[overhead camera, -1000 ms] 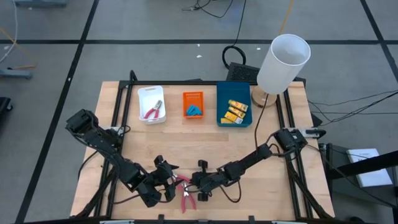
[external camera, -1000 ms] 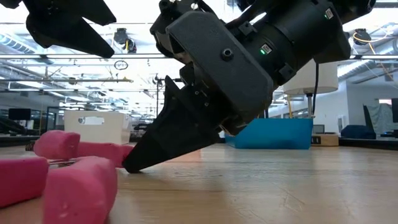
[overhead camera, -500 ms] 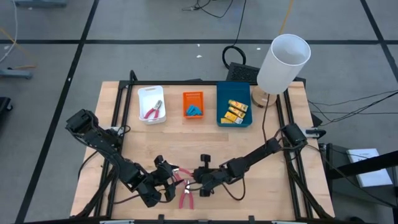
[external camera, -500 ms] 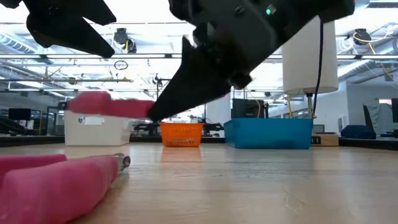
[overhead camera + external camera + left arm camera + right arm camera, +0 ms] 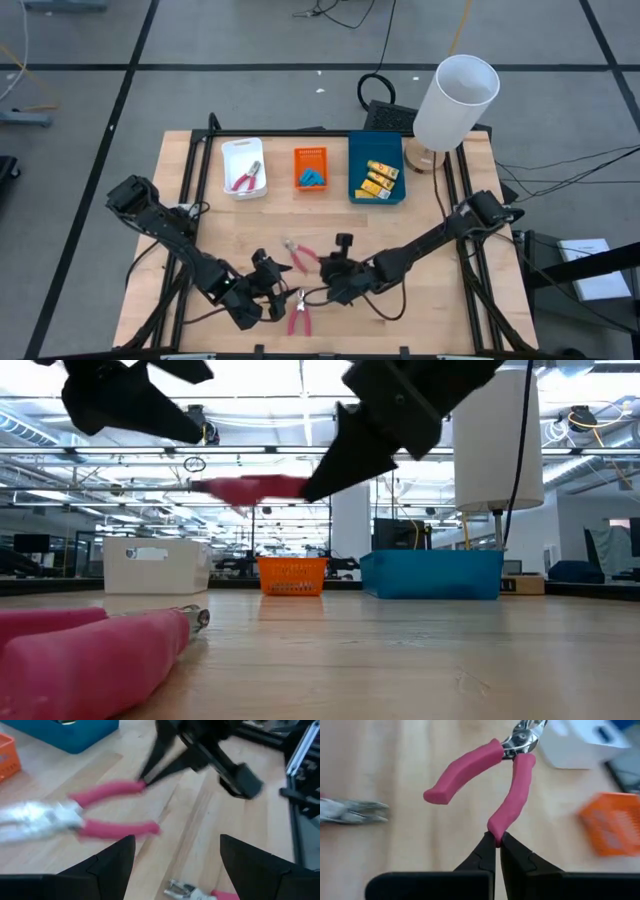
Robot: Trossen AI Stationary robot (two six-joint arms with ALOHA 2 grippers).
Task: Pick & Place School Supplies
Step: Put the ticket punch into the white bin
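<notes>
pink pliers (image 5: 107, 810) lifted | right tool (image 5: 150, 776) pinching handle

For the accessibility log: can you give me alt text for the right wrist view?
The right tool, shut, pinches the end of one handle of pink-handled pliers, holding them above the wooden table. A second metal-tipped tool lies at one edge, with a white tray and an orange tray beyond.

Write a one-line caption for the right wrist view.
Right gripper shut on one handle tip of pink-handled pliers, lifted above the wooden table.
</notes>
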